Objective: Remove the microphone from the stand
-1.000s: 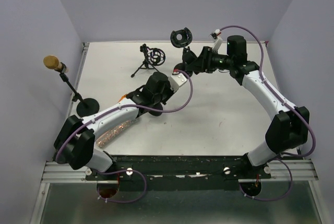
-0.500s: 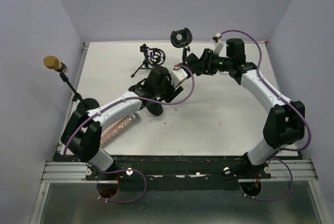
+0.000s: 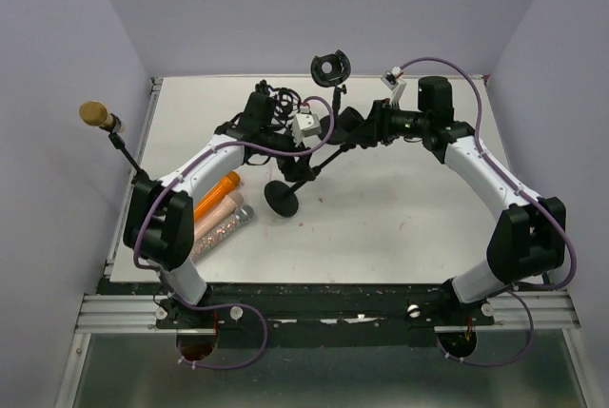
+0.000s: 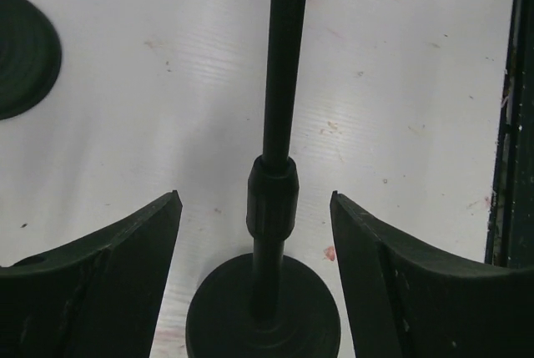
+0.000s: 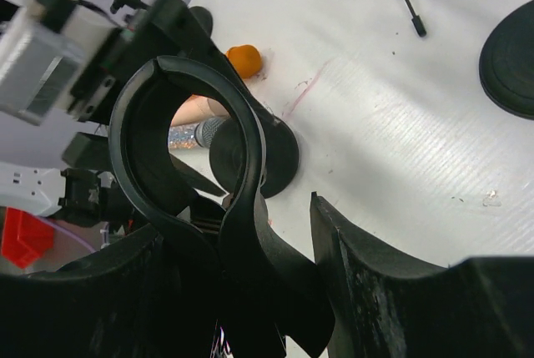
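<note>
At the far left a gold-headed microphone (image 3: 95, 113) sits in its own spare stand (image 3: 152, 191), untouched, and just right of it three loose microphones (image 3: 218, 210) lie side by side on the worktop (image 3: 409, 208), the orange one (image 3: 216, 192) nearest the back; a second ago the left arm lay low across them, and it has since swung up and back, leaving them in plain sight. We cannot tell which of the three came from the stand in hand. Further right, the left gripper (image 4: 254, 208) has opened over that same second and now hangs spread wide on either side of the stand's pole (image 4: 284, 57), touching nothing, with the round base (image 3: 284, 199) below it. The stand leans toward the right, where the right gripper (image 5: 238, 233) is clamped on the stem of the clip (image 5: 246, 137) as it was before. That clip ring is empty: we see worktop and a microphone head straight through it. We judge the removal itself done, the microphone resting well apart from the clip, and the left gripper's release suggests that it is about to close on the pole again, to go on turning it
</note>
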`<state>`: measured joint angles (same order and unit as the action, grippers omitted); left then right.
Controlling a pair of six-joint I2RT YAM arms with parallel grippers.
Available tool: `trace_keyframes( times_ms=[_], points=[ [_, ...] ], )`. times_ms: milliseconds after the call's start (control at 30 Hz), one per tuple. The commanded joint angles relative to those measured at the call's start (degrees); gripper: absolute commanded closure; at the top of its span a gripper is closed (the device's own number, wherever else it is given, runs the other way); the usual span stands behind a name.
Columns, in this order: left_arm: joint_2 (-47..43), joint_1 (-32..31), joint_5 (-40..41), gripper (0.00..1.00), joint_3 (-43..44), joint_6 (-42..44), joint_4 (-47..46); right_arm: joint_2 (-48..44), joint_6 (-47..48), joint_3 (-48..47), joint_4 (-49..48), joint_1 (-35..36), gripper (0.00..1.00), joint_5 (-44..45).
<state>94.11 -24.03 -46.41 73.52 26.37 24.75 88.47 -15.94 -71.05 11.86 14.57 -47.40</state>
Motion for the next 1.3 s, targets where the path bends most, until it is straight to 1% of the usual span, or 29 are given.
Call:
trace_keyframes(
  times_ms=[0, 67, 100, 133, 200, 267, 333, 400, 433, 467, 533, 567, 600, 700, 767, 800, 833, 867, 900, 1000, 1033, 1100, 1133, 1167, 1233, 1267],
  points=[
    [4.5, -0.9, -10.6, 0.24, 4.2, 4.1, 6.8, -0.8, 6.4, 1.3, 4.2, 0.3, 1.0, -1.5],
    [4.9, -1.5, -8.6, 0.33, 3.0, 2.3, 2.8, -0.8, 6.3, 1.1, 4.1, 0.3, 0.99, -1.9],
    [4.9, -1.8, -7.6, 0.44, 2.5, 1.3, 1.4, -0.8, 6.1, 1.0, 4.0, 0.3, 0.99, -1.8],
    [4.8, -2.2, -6.9, 0.51, 2.5, 0.5, 0.4, -0.7, 6.1, 1.0, 4.0, 0.3, 0.99, -1.7],
    [4.7, -2.8, -6.1, 0.73, 3.6, -0.6, 0.9, -0.6, 5.6, 0.7, 4.0, 0.3, 1.0, -1.5],
    [4.0, -3.3, -5.3, 1.0, 4.4, -0.8, 2.5, -0.2, 4.5, 0.4, 3.9, 0.2, 0.99, -1.1],
    [1.4, -4.6, -2.1, 1.0, 3.3, -2.4, 1.1, 0.2, 2.2, -0.1, 3.4, 0.3, 1.0, -0.3],
    [-2.4, -7.0, 5.6, 1.0, 0.4, -4.7, -3.5, 0.7, -1.0, -0.5, 2.8, 0.3, 1.0, 1.3],
    [-5.1, -8.5, 12.8, 1.0, -1.6, -5.9, -7.1, 1.0, -2.2, -0.8, 2.6, 0.3, 0.99, 2.5],
    [-7.2, -10.7, 24.3, 1.0, -3.4, -6.9, -10.6, 1.4, -4.2, -0.9, 2.3, 0.2, 1.0, 4.0],
    [-9.6, -15.9, 44.6, 1.0, -7.1, -3.8, -17.8, 2.4, -9.3, -1.1, 1.8, -0.2, 0.99, 5.7],
    [-9.7, -17.5, 51.9, 1.0, -8.6, -2.4, -21.8, 3.0, -11.8, -1.0, 1.4, -0.6, 1.0, 5.7],
    [-9.6, -18.4, 56.9, 1.0, -9.3, -2.5, -24.4, 3.9, -13.7, -1.1, 1.3, -0.8, 1.0, 5.3],
    [-6.8, -18.5, 66.4, 1.0, -9.1, -3.3, -29.8, 6.3, -14.6, -2.2, 1.8, -1.0, 1.0, 3.9],
    [-3.2, -18.4, 70.2, 1.0, -8.0, -2.9, -30.3, 7.5, -15.3, -2.5, 1.9, -1.3, 1.0, 3.4],
    [-1.7, -18.4, 70.7, 1.0, -7.9, -3.2, -30.1, 7.9, -15.4, -2.5, 1.9, -1.4, 0.99, 3.5],
    [-0.9, -18.2, 69.5, 1.0, -8.2, -4.0, -29.9, 8.1, -15.4, -2.3, 2.1, -1.3, 1.0, 3.7],
    [-0.2, -18.0, 66.3, 1.0, -8.9, -5.4, -28.4, 8.3, -15.3, -2.2, 2.2, -1.4, 1.0, 4.1],
    [0.1, -17.2, 61.3, 1.0, -9.3, -6.8, -26.8, 8.6, -15.4, -2.1, 2.4, -1.3, 1.0, 4.5],
    [-0.9, -15.9, 51.8, 1.0, -10.1, -10.1, -22.7, 8.6, -14.3, -2.2, 2.7, -1.3, 1.0, 5.2],
    [-2.0, -15.6, 49.0, 0.96, -9.6, -10.5, -20.9, 8.3, -13.9, -2.3, 2.7, -1.3, 1.0, 5.1],
    [-4.8, -13.9, 40.3, 0.67, -8.7, -11.3, -17.6, 7.6, -12.8, -2.3, 2.8, -1.3, 0.99, 5.0],
    [-6.2, -12.5, 34.3, 0.53, -8.5, -11.6, -16.3, 7.2, -12.1, -2.2, 2.6, -1.3, 1.0, 4.9],
    [-7.9, -11.0, 27.1, 0.42, -8.2, -11.7, -14.7, 6.7, -10.9, -1.9, 2.5, -1.4, 1.0, 4.8],
    [-9.4, -6.0, 11.2, 0.34, -6.8, -11.0, -10.7, 5.7, -7.2, -0.9, 1.7, -1.3, 0.99, 3.3],
    [-9.5, -3.5, 6.5, 0.33, -6.1, -11.0, -9.6, 5.2, -5.8, -0.4, 1.4, -1.3, 1.0, 2.7]
  ],
)
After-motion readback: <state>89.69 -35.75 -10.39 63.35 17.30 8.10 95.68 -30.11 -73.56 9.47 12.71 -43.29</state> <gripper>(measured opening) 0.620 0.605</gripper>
